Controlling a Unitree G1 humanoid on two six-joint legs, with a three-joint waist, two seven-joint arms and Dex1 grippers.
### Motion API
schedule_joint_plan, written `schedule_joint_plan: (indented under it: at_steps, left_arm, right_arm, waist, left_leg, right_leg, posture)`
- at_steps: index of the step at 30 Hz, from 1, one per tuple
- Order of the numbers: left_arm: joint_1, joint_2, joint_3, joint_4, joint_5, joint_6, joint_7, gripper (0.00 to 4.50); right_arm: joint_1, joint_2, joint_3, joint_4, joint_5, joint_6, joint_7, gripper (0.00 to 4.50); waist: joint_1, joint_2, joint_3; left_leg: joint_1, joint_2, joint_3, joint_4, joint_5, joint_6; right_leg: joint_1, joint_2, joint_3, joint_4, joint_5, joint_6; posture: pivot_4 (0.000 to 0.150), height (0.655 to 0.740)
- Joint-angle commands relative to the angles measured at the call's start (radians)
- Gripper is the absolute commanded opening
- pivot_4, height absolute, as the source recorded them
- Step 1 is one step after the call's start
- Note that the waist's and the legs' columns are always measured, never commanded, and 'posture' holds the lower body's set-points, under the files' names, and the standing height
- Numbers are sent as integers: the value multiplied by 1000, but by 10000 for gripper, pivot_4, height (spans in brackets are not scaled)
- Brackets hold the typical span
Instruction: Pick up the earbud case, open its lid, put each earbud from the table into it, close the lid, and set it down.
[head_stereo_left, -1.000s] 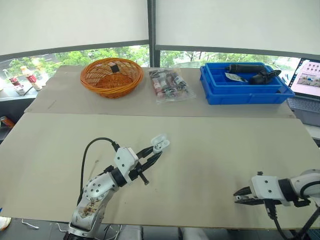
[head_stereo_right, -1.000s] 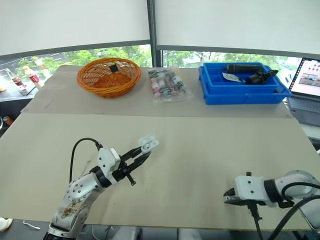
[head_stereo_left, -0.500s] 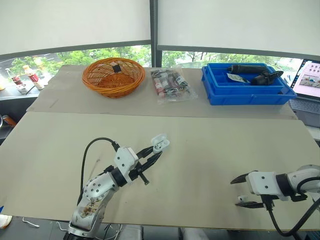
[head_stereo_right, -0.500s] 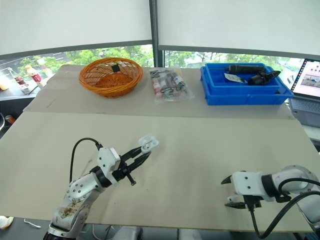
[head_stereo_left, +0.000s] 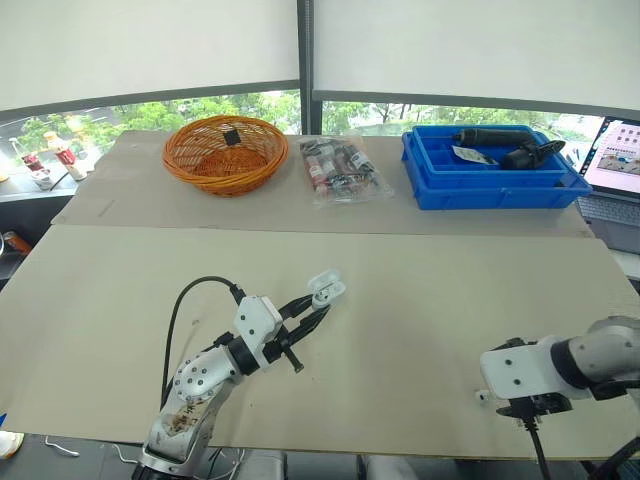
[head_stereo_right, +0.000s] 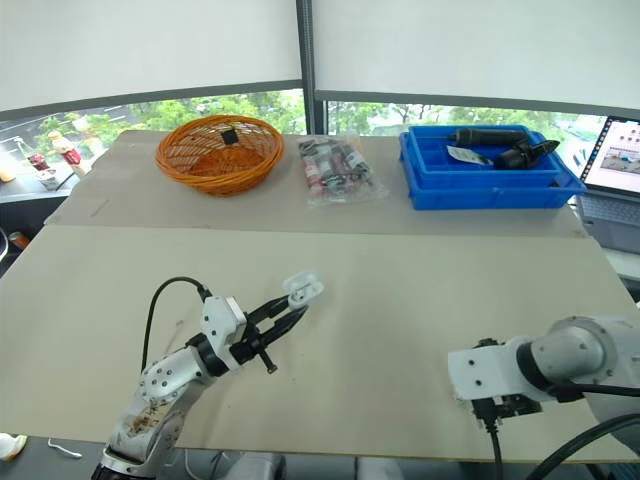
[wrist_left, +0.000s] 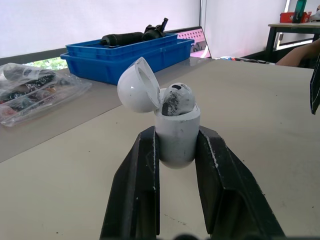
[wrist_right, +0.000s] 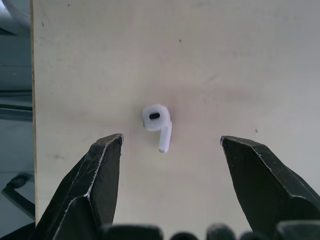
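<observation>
My left gripper (head_stereo_left: 316, 305) is shut on the white earbud case (head_stereo_left: 326, 290), holding it upright above the table's near left-centre. In the left wrist view the case (wrist_left: 176, 137) has its lid (wrist_left: 138, 86) tipped open, and one earbud (wrist_left: 176, 98) sits inside. My right gripper (wrist_right: 170, 139) is open and points straight down at the table near its front right edge. The second white earbud (wrist_right: 157, 122) lies flat on the table between the two fingers (wrist_right: 102, 165), touching neither. From the head camera, the right wrist (head_stereo_left: 520, 375) hides those fingers.
Along the back of the table stand an orange wicker basket (head_stereo_left: 225, 152), a clear bag of small items (head_stereo_left: 340, 170) and a blue bin (head_stereo_left: 490, 175) holding dark tools. A laptop (head_stereo_left: 618, 152) sits at the far right. The table's front edge (wrist_right: 32, 100) runs close beside the earbud.
My right gripper has opened from shut and turned downward over the earbud on the table. The left gripper keeps its hold on the open case, shifted only slightly.
</observation>
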Motion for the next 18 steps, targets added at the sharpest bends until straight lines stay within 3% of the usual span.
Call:
schedule_joint_plan:
  at_steps: [1,15,18]
  left_arm:
    - [3,2,3,-40,-4,-6,3,5036]
    - [5,3,-2,-42,-4,-4,8,5036]
    - [5,3,-3,-43,-4,-5,9,5036]
  right_arm:
    - [-50,7,64,-10,-30,11,17,34860]
    - [-202,70,212,79,-63,6,87,34860]
    - [-212,81,221,74,-61,17,97,26825]
  waist:
    - [0,0,0]
    - [-1,0,0]
    - [-1,-1,0]
  left_leg:
    - [0,0,0,0,0,0]
    - [0,0,0,0,0,0]
    - [0,0,0,0,0,0]
  right_leg:
    - [0,0,0,0,0,0]
    - [0,0,0,0,0,0]
    - [0,0,0,0,0,0]
  posture:
    - [1500,7303]
    - [1500,7303]
    - [1500,7303]
